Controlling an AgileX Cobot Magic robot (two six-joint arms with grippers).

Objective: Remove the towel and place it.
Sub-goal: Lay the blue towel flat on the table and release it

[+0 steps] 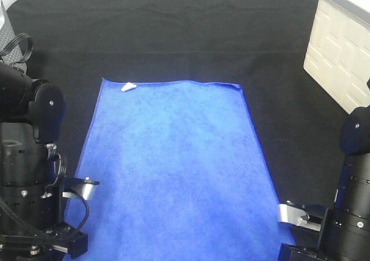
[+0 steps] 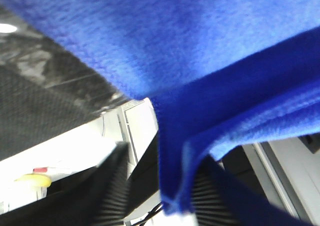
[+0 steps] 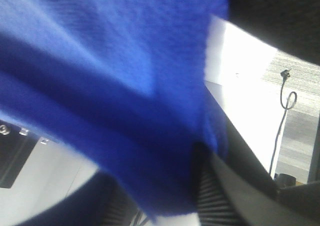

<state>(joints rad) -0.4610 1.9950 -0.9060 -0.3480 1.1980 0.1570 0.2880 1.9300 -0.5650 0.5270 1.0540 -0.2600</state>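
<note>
**Desk:** Where is the towel [image 1: 173, 168] on your screen?

**Operator:** From the high camera I see it spread flat on the black cloth [image 1: 173, 41] that covers the bench. Its length runs away from the arms. The small white tag [image 1: 128, 87] lies at the far corner on the left arm's side. The two near corners end right at my grippers.

**Desk:** What is the left gripper [image 2: 165, 158] doing?

**Operator:** On its wrist camera a bunched fold of blue hangs between the two ribbed pads. One pad [image 2: 212, 196] lies against the cloth. The other pad [image 2: 116, 186] stands clear of it, and I can see bright background through the gap. I call that one released, with the corner loose between the jaws.

**Desk:** And the right gripper [image 3: 157, 166]?

**Operator:** A thick fold of the towel fills the space between the jaws there too. One ribbed pad [image 3: 215, 196] touches the cloth, but the blue mostly hides the opposite one. I can't tell whether it is clenched on the fold or slack.

**Desk:** Is there anything else nearby?

**Operator:** A white brick-patterned box [image 1: 341, 59] stands at the far right, well apart from the towel.
</note>
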